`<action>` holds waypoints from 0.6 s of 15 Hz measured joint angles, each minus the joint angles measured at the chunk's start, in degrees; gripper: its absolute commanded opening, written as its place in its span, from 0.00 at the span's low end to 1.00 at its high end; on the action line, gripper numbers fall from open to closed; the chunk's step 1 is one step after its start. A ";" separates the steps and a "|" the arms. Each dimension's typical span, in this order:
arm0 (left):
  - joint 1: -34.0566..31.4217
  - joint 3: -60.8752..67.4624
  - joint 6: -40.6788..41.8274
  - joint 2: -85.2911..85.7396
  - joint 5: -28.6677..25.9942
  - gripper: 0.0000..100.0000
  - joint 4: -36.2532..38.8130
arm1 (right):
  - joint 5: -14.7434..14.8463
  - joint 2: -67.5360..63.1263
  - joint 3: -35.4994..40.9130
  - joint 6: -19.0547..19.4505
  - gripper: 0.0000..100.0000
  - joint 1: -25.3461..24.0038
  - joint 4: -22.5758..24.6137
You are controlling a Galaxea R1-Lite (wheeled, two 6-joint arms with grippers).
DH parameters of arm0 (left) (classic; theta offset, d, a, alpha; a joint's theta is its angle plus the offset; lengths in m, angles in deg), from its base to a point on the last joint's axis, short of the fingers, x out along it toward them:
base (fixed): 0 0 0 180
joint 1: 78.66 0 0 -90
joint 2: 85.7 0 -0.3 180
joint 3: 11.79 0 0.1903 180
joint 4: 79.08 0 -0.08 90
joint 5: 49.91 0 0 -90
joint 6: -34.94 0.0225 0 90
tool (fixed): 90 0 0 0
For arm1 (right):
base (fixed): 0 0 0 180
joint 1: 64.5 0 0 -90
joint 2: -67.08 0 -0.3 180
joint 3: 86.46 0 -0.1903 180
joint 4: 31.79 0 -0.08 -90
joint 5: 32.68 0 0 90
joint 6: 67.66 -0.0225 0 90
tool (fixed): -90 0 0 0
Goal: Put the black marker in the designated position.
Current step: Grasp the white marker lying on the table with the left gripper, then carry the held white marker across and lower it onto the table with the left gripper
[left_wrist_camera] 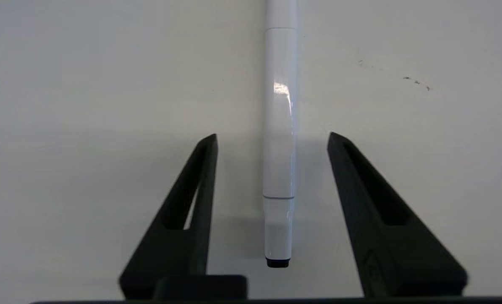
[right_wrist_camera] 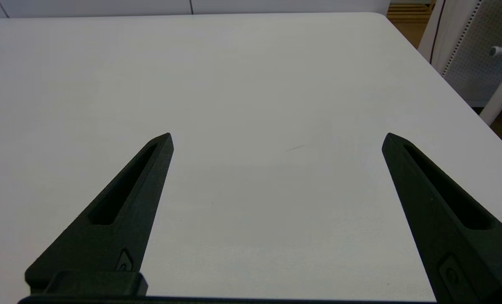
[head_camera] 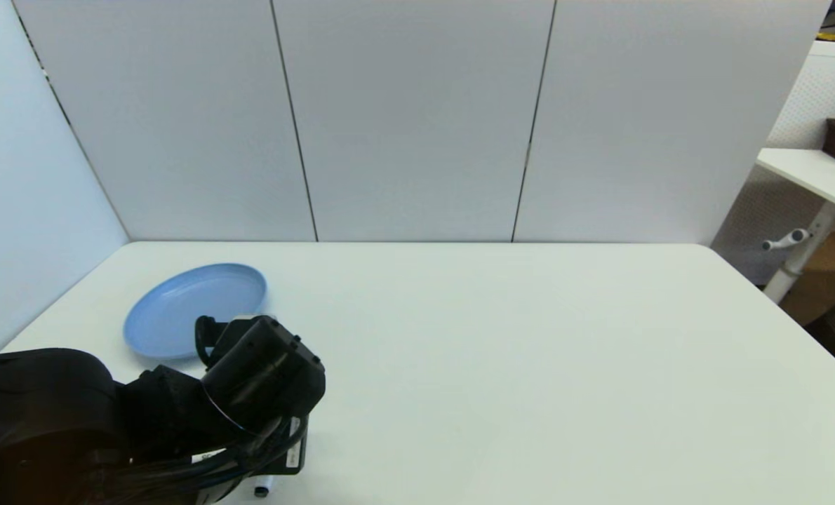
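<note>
The black marker (left_wrist_camera: 279,139), a slim white pen with a black end tip, lies flat on the white table. My left gripper (left_wrist_camera: 272,137) is open and straddles it, one finger on each side with a gap to the barrel. In the head view the left arm's wrist (head_camera: 263,372) covers the fingers and most of the pen; only the marker's black-tipped end (head_camera: 262,489) pokes out by the table's front edge. The designated position has no mark on the white tabletop, so I cannot tell where it is. My right gripper (right_wrist_camera: 278,137) hangs open over bare table, holding nothing.
A blue oval plate (head_camera: 179,301) lies at the left rear of the table (head_camera: 502,365), just beyond the left wrist. White panels close off the back and left. Past the table's right edge stand a second desk (head_camera: 810,175) and a cardboard box (head_camera: 828,273).
</note>
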 measured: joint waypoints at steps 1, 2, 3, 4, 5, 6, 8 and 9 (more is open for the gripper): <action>0.00 0.39 0.02 -0.13 -0.07 0.00 -0.04 | 0.00 0.00 0.00 0.00 1.00 0.00 0.00; 0.00 1.11 -0.09 -0.24 -0.13 0.00 0.02 | 0.02 0.00 0.00 0.00 1.00 0.02 0.00; 0.00 2.10 -0.22 -0.33 -0.38 0.00 0.27 | 0.00 0.00 0.00 0.02 1.00 0.02 0.00; -0.05 3.19 -0.37 -0.40 -1.21 0.00 1.23 | 0.00 0.00 0.00 0.00 1.00 0.02 0.00; -0.05 4.41 -0.39 -0.51 -2.17 0.00 2.72 | 0.00 0.00 0.00 0.02 1.00 0.02 0.00; -0.11 5.18 -0.41 -0.51 -2.61 0.00 4.10 | 0.00 0.00 0.00 0.02 1.00 0.02 0.00; -0.22 4.96 -0.39 -0.30 -2.65 0.00 4.24 | 0.00 0.00 0.00 0.02 1.00 0.02 0.00; -0.27 4.02 -0.12 -0.09 -2.82 0.00 3.77 | 0.00 0.00 0.00 0.00 1.00 0.00 0.00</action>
